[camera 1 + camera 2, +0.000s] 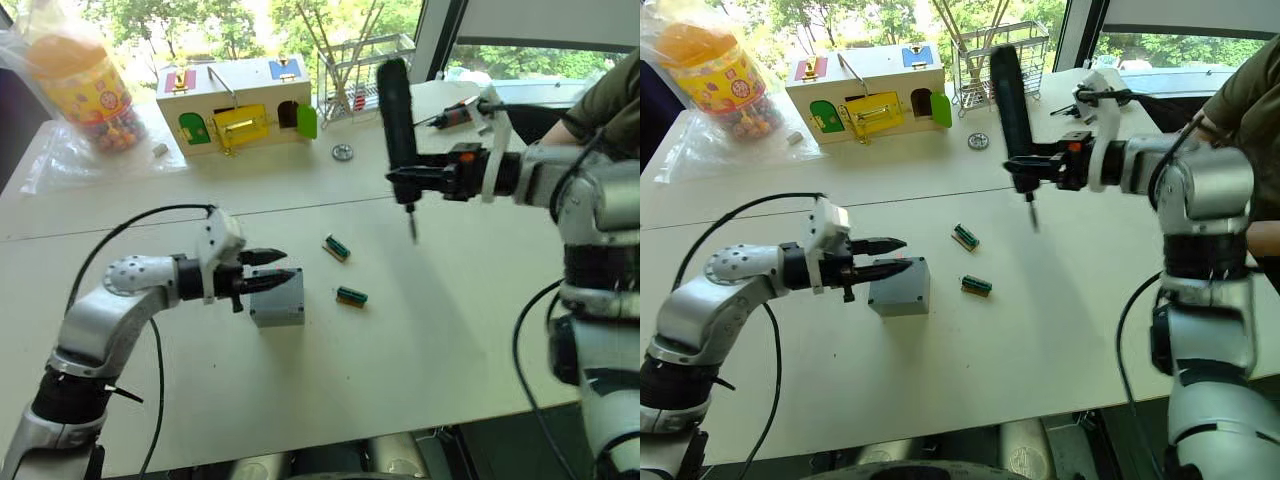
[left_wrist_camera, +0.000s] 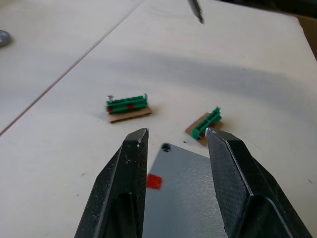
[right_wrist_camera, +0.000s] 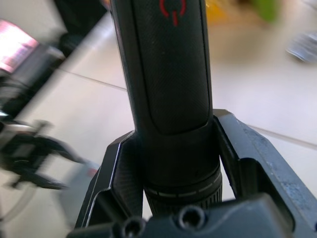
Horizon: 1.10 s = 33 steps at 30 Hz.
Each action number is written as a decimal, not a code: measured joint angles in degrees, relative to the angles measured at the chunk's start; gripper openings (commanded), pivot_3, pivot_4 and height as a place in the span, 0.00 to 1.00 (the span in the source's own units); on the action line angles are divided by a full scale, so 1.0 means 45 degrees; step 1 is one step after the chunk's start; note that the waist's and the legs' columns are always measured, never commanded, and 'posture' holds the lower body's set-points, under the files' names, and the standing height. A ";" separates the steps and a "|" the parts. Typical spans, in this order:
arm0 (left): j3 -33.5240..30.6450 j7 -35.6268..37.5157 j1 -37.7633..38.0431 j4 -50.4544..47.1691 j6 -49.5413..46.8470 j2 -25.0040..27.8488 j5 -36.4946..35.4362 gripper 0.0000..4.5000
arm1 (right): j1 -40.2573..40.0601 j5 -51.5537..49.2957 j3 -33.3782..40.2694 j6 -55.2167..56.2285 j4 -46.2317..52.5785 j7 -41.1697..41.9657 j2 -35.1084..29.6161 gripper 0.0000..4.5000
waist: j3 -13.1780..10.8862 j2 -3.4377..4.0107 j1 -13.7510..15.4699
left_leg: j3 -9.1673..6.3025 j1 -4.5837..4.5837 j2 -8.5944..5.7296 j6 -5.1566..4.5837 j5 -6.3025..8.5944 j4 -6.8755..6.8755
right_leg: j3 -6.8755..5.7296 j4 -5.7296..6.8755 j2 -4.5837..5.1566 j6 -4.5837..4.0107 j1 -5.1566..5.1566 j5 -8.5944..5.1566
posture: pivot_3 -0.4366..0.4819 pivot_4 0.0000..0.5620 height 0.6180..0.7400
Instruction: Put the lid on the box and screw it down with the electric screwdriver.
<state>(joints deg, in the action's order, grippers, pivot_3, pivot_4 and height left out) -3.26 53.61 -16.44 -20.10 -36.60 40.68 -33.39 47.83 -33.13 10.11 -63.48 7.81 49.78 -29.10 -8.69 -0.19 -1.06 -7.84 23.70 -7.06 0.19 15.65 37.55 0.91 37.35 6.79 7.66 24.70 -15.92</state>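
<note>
The small grey box (image 1: 278, 300) stands on the white table in front of me. Its top is a flat grey lid (image 2: 188, 193) with a screw hole at one corner and a small red mark beside it. My left gripper (image 1: 288, 264) hovers open just over the box's left edge, with nothing between its fingers (image 2: 131, 173). My right gripper (image 1: 405, 178) is shut on the dark electric screwdriver (image 1: 397, 110), held upright in the air to the right of and beyond the box. Its thin bit (image 1: 413, 228) points down at bare table.
Two small green terminal blocks (image 1: 337, 247) (image 1: 351, 296) lie right of the box. At the back stand a wooden toy house (image 1: 240, 105), a sweets jar (image 1: 85, 85), a wire rack (image 1: 360, 60), a metal gear (image 1: 343, 152) and a red-and-black hand screwdriver (image 1: 455, 115). A person's arm (image 1: 600, 100) shows far right.
</note>
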 measured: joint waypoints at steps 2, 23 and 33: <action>-0.0157 0.0089 0.0294 0.0027 -0.0162 0.0361 -0.0108 0.41 | -0.0416 -0.0739 0.0557 -0.0173 0.1223 -0.1274 0.1475 0.40 | -0.0006 0.0009 -0.0010 | 0.0024 0.0000 -0.0010 0.0009 -0.0007 0.0045 | 0.0012 -0.0004 0.0002 0.0000 -0.0035 0.0003 | 0.48 0.27 1.00; 0.0662 0.0273 0.0982 -0.0055 -0.0328 0.1032 0.0511 0.41 | -0.4900 0.2301 -0.3442 0.8042 0.2408 -0.4603 0.5458 0.40 | -0.0010 0.0018 0.0004 | 0.0023 -0.0064 -0.0027 0.0003 -0.0004 0.0062 | 0.0027 0.0122 -0.0025 -0.0012 -0.0036 0.0012 | 0.48 0.27 1.00; 0.1062 0.0696 0.0485 0.0881 0.0750 0.0939 0.1284 0.41 | -0.5297 0.2730 -0.4208 0.8898 0.1723 -0.4577 0.5458 0.40 | -0.0010 0.0018 0.0010 | 0.0023 -0.0068 -0.0027 0.0005 -0.0005 0.0064 | 0.0025 0.0124 -0.0027 -0.0012 -0.0040 0.0012 | 0.48 0.27 1.00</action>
<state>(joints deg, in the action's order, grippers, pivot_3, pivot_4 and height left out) 1.52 56.75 -14.25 -16.14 -33.23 44.91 -27.61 24.00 -20.85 -8.83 -23.44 15.56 29.18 -4.53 -8.74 -0.11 -1.02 -7.74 23.39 -7.18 0.21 15.63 37.84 1.02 37.90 6.67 7.61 24.52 -15.86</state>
